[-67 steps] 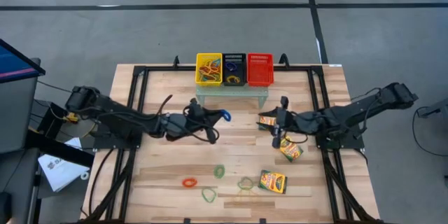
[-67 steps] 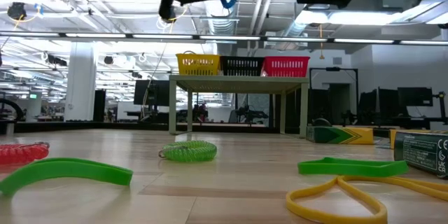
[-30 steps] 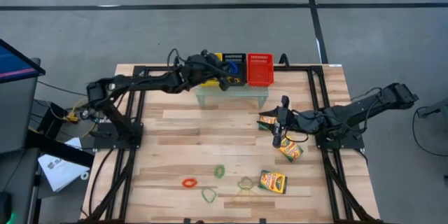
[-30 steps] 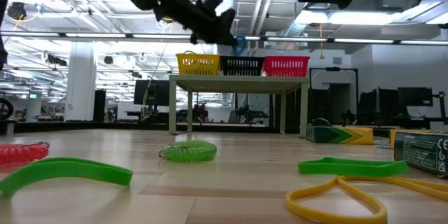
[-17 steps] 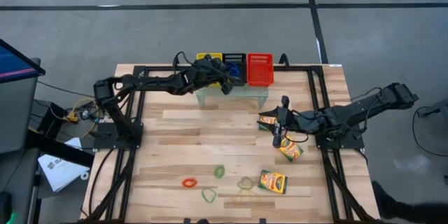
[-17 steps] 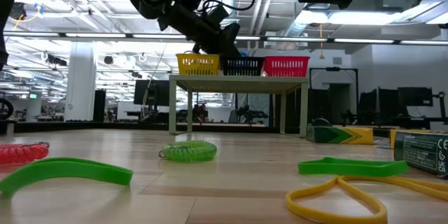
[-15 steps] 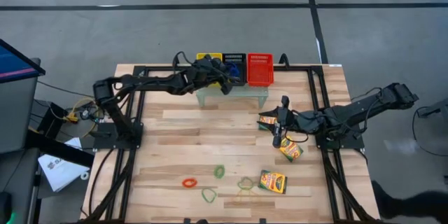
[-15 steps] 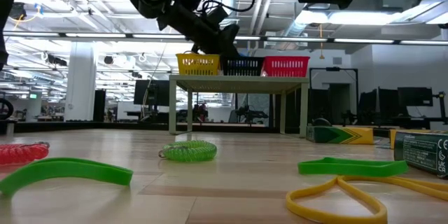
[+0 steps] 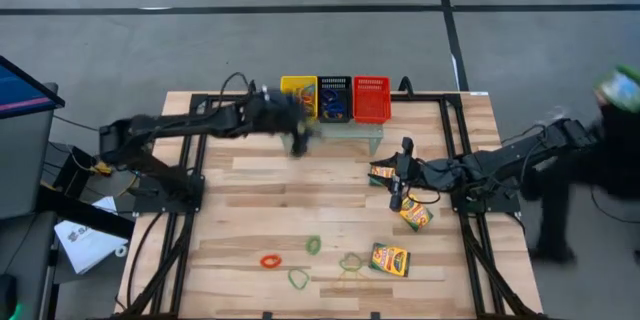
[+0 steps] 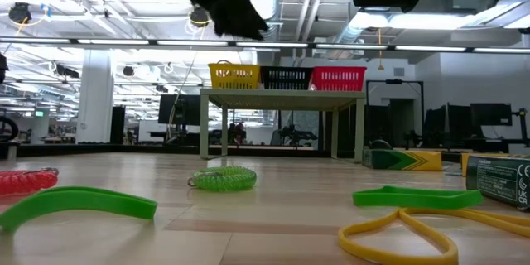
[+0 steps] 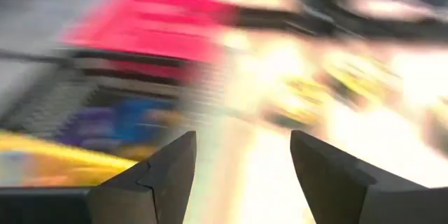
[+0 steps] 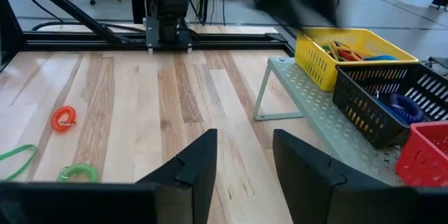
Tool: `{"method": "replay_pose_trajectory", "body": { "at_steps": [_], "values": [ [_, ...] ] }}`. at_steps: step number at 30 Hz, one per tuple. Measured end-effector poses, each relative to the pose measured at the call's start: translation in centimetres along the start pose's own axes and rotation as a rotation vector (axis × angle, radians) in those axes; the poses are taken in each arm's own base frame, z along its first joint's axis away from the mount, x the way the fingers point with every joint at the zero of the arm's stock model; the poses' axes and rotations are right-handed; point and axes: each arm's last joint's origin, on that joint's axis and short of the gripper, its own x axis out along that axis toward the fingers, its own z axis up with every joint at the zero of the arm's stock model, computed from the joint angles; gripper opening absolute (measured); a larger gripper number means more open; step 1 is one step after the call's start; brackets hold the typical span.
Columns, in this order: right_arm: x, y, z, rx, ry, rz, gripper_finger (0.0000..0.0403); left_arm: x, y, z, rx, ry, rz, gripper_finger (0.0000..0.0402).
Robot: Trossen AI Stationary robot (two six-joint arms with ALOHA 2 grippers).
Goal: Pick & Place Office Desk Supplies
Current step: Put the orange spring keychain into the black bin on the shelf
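We see some bands already in the yellow basket at upper centre. Bands and crayon boxes still lie on the surface below. Our left hand is partly open and empty near the baskets; the right hand, at right, is partly open and empty.

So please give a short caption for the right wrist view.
Open right pincer faces yellow basket and black basket.

Robotics lab in a large open industrial hall. Bare ceiling with ducts and strip lights, grey concrete floor with dark taped lines, rows of monitors on desks beyond. Wooden table on a black metal frame, cables trailing off.
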Motion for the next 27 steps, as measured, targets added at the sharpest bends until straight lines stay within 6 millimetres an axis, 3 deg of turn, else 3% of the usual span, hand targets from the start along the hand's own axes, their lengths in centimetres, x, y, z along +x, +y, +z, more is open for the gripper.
{"method": "replay_pose_trajectory", "body": {
  "at_steps": [4, 8, 11, 14, 19, 27],
  "values": [
    [0.0, 0.0, 0.0, -0.001, 0.0, 0.003, 0.0137, -2.6, -6.5, -0.9, 0.116, 0.137, -0.219, 0.0216],
    [0.0, 0.0, 0.0, -0.002, 0.003, 0.003, 0.0137, -5.1, -13.6, -2.5, 0.158, 0.232, -0.326, 0.0215],
    [0.0, 0.0, 0.0, -0.002, 0.003, 0.004, 0.0137, -6.6, -18.5, -4.8, 0.167, 0.257, -0.355, 0.0218],
    [0.0, 0.1, 0.0, -0.002, 0.004, 0.013, 0.0136, -7.7, -21.9, -7.8, 0.105, 0.279, -0.334, 0.0219],
    [0.0, 0.1, 0.0, -0.001, 0.004, 0.025, 0.0136, -8.6, -24.9, -12.8, -0.038, 0.375, -0.28, 0.0218],
    [0.1, -0.1, 0.0, 0.001, 0.005, 0.019, 0.0136, -7.6, -26.0, -18.7, -0.07, 0.506, -0.197, 0.0218]
  ]
}}
